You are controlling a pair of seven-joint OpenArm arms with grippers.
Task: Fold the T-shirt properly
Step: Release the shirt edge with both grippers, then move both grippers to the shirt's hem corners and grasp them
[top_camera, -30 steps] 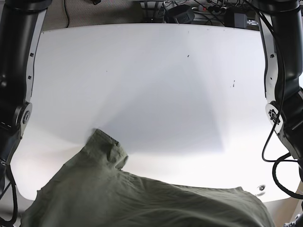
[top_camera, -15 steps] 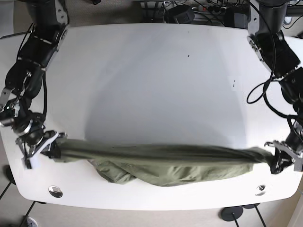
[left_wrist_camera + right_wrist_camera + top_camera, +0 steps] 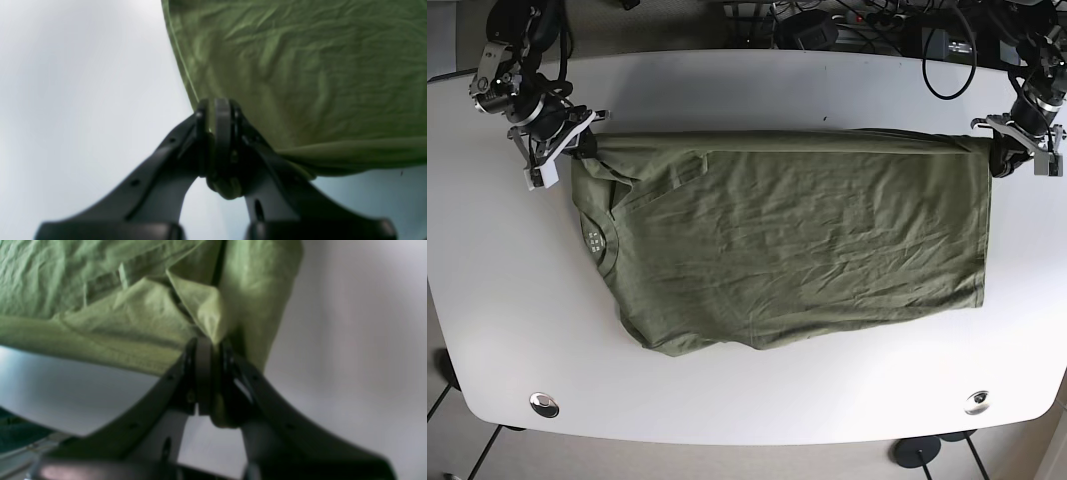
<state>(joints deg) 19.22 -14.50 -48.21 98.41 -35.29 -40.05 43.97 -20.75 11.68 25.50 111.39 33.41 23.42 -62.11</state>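
Note:
The olive green T-shirt (image 3: 787,240) lies spread across the white table (image 3: 747,400), collar toward the left and hem toward the right. At the shirt's far right corner my left gripper (image 3: 1005,150) is shut on the cloth, and the left wrist view shows the green fabric (image 3: 300,73) pinched between its black fingers (image 3: 222,133). My right gripper (image 3: 575,145) is shut on the far left corner near the shoulder. In the right wrist view, bunched fabric (image 3: 200,310) is clamped in that gripper (image 3: 208,350). The far edge of the shirt is stretched straight between both grippers.
Cables and dark equipment (image 3: 827,25) sit beyond the table's far edge. Two round metal fittings (image 3: 544,404) (image 3: 976,402) are set into the table near its front corners. Bare tabletop surrounds the shirt in front and on both sides.
Both grippers have carried the shirt from the table's near edge to the far side. The cloth, earlier a bunched hanging strip, now lies spread flat.

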